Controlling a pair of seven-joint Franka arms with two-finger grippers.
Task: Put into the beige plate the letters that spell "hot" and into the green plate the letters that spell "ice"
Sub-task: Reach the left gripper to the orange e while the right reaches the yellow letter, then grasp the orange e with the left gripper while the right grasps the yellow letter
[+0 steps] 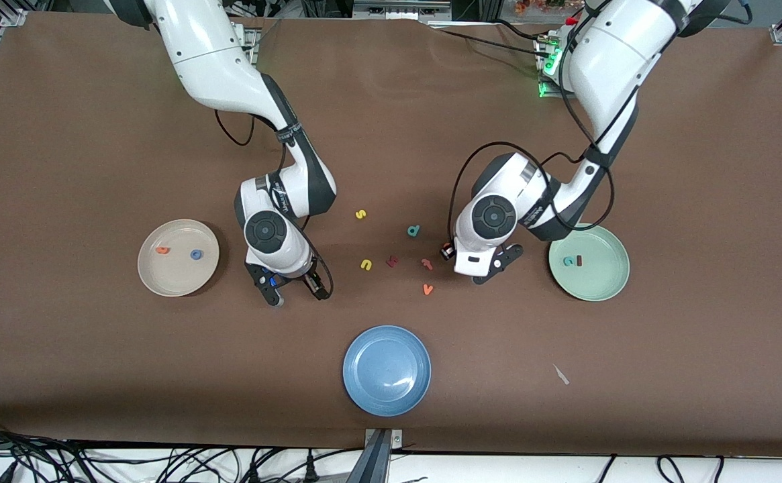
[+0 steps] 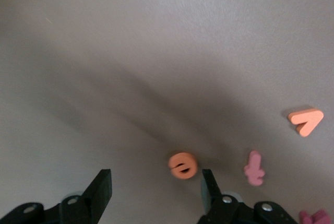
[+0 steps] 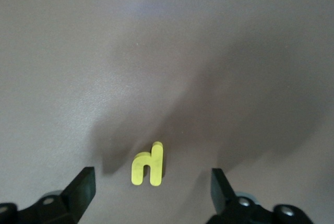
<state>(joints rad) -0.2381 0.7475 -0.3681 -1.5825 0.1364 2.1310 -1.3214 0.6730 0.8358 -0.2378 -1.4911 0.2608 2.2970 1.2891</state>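
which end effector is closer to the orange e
Left. The left end effector hangs open just above the orange e; the right end effector is over the yellow h.

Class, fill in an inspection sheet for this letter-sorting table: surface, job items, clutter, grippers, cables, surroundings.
Surface: brown table, one white scrap.
Job items: beige plate holds orange t and blue o; green plate holds teal c and dark red i; yellow h and orange e lie on the table.
Clutter: blue plate; spare letters including yellow s, teal d, orange v.
Grippers: left gripper open over the e; right gripper open over the h.
Cables: black cables loop at both wrists.
Surroundings: green-lit box at the table's edge.
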